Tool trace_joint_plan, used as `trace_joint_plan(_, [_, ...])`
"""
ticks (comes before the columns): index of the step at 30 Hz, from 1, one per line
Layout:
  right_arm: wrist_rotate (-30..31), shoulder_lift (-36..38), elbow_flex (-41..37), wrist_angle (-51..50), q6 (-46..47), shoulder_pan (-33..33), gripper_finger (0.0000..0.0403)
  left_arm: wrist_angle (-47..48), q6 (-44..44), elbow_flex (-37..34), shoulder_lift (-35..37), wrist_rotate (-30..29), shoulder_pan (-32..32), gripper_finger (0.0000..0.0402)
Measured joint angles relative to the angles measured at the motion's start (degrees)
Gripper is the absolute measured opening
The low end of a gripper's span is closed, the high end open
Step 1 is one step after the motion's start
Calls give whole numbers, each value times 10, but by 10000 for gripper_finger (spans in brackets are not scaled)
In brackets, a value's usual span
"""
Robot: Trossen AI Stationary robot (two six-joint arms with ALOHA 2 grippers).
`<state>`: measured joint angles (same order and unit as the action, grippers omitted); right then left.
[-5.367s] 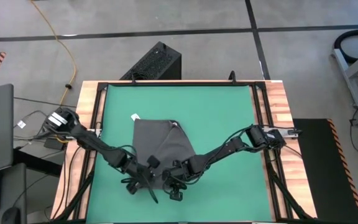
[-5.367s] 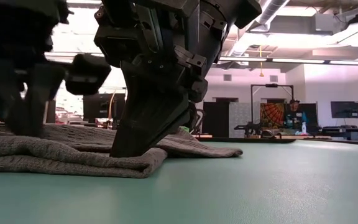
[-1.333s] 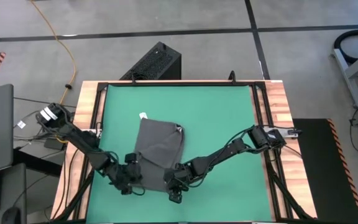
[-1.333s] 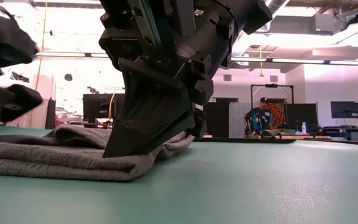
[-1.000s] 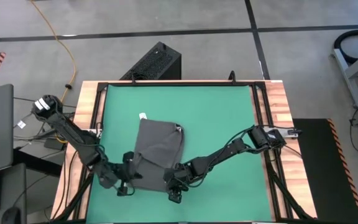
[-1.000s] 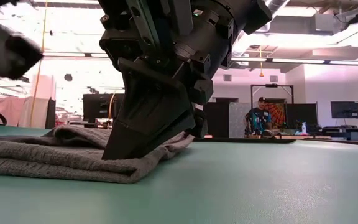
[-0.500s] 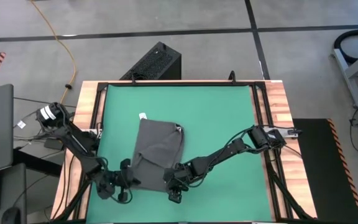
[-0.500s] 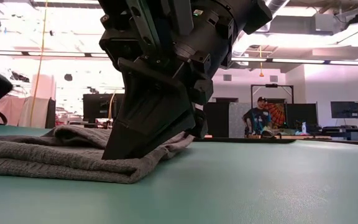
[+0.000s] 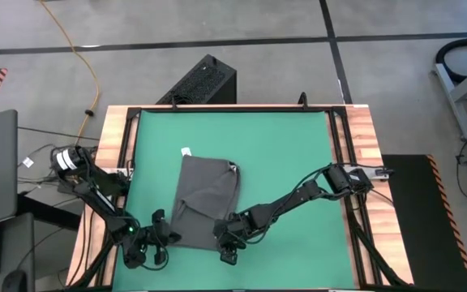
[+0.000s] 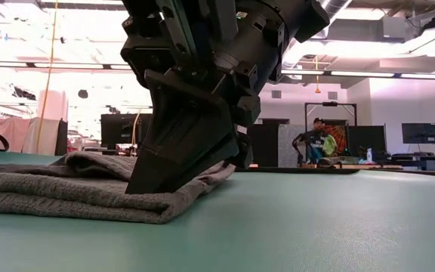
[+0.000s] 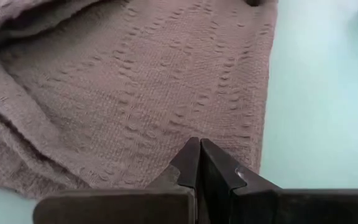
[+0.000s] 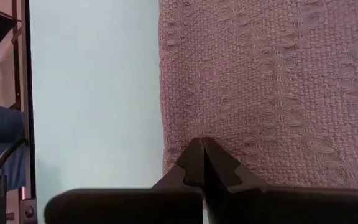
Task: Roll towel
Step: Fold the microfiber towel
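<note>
Overhead, one towel (image 9: 207,199) is lying folded on the green mat (image 9: 290,154), nearer its front edge, while two arms are reaching in. Left gripper (image 9: 151,240) is sitting off the towel's front-left corner, fingers pressed together and holding nothing. Right gripper (image 9: 227,240) is resting at the towel's front-right corner. Low down, the right gripper (image 10: 151,180) is pressing onto the towel (image 10: 59,189). From each wrist, pinched fingertips (image 11: 199,163) (image 12: 199,163) are pointing at towel weave (image 11: 135,93) (image 12: 266,81).
</note>
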<state>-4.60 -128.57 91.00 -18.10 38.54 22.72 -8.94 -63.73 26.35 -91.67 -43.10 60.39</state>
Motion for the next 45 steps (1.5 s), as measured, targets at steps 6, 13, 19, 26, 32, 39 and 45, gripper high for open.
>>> trace_joint_plan(6, [1, 7, 3, -2, -17, -2, 55, 22, -6, 0, -2, 18, 3, 0])
trace_joint_plan(13, [-19, 58, 42, -61, -86, -18, 125, 32, -6, 1, -2, 42, 3, 0])
trace_joint_plan(19, [99, 101, 78, -158, -211, -30, 154, 36, -8, 1, -2, 45, 3, 0])
trace_joint_plan(26, [151, 85, 80, -155, -465, -29, 171, 39, -22, 1, -2, 47, 3, 0])
trace_joint_plan(32, [150, 72, 79, -177, -542, -35, 198, 41, -30, 0, -2, 49, 3, 0])
trace_joint_plan(39, [136, 73, 80, -155, -553, -57, 216, 44, -30, 0, -3, 48, 3, 0])
trace_joint_plan(45, [130, 48, 78, -165, -571, -60, 214, 52, -30, 0, -3, 49, 3, 0])
